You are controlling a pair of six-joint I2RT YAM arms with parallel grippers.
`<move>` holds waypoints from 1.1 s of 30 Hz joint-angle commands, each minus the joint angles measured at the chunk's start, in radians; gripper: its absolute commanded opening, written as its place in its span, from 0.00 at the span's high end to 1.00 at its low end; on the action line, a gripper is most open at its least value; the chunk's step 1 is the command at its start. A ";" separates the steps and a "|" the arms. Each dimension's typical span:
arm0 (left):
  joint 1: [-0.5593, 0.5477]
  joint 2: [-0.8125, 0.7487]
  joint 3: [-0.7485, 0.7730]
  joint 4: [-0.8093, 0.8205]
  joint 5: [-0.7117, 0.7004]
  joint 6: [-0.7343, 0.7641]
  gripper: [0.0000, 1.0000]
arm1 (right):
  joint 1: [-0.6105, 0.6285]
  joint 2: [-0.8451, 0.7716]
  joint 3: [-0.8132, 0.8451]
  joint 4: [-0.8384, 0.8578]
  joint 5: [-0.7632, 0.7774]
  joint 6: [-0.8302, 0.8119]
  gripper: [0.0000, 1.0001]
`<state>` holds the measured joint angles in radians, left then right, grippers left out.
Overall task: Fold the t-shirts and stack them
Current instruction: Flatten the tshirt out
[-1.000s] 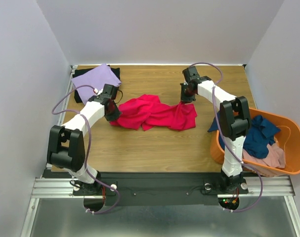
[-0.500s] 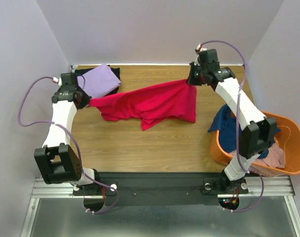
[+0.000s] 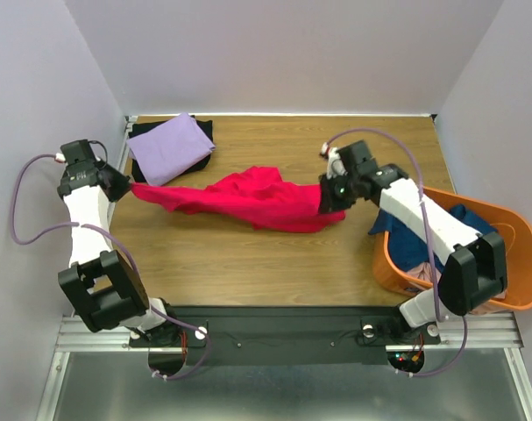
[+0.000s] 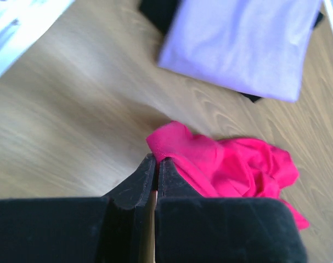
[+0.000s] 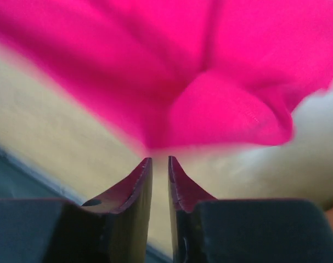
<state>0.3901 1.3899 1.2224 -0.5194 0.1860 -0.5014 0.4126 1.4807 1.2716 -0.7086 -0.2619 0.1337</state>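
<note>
We see the crimson-pink t-shirt [image 3: 248, 197] strung out across the middle of the bench [image 3: 274, 254], running from the left edge toward the right, with its middle sagging in loose folds onto the wood.

The left pincer [image 3: 125, 186] sits at the bench's left side and has the shirt's left end. In the left wrist view the left pincer [image 4: 156, 164] is pressed closed, its two black fingers [image 4: 133, 186] meeting on a corner of the pink cloth [image 4: 210, 159].

The right pincer [image 3: 329, 200] is at the shirt's right end, where the cloth bunches. In the right wrist view the right pincer [image 5: 159, 161] shows only a narrow slit between its fingers [image 5: 128, 192]. The pink cloth [image 5: 221, 109] gathers to a point right at the tips, but we read it as not pinched there. The blur hides the exact contact.

In the far left corner the lavender t-shirt [image 3: 169, 147] lies folded on top of the black t-shirt [image 3: 147, 132], apart from the pink one. The left wrist view shows the same pair, lavender [image 4: 243, 44] over black [image 4: 158, 11].

At the right, the orange tub [image 3: 521, 303] holds the navy blue t-shirt [image 3: 463, 232], which spills over the tub's left rim, and the dusty pink t-shirt [image 3: 489, 276] below it.
</note>
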 commanded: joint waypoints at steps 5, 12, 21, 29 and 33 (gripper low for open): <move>0.058 -0.009 -0.001 0.024 0.013 0.066 1.00 | 0.100 -0.105 -0.063 -0.080 0.099 0.064 0.46; 0.058 -0.019 -0.017 0.015 0.030 0.092 1.00 | 0.100 0.033 -0.021 -0.057 0.270 0.216 0.39; 0.059 -0.049 -0.066 0.010 0.041 0.126 1.00 | 0.100 0.127 -0.055 0.173 0.055 0.207 0.42; 0.058 -0.061 -0.072 0.001 0.050 0.136 1.00 | 0.101 0.271 -0.038 0.241 -0.051 0.152 0.44; 0.058 -0.066 -0.073 -0.004 0.055 0.138 1.00 | 0.100 0.323 -0.040 0.245 -0.066 0.136 0.46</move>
<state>0.4469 1.3705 1.1469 -0.5224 0.2276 -0.3878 0.5121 1.7874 1.2034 -0.5152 -0.2771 0.3042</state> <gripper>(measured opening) 0.099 0.549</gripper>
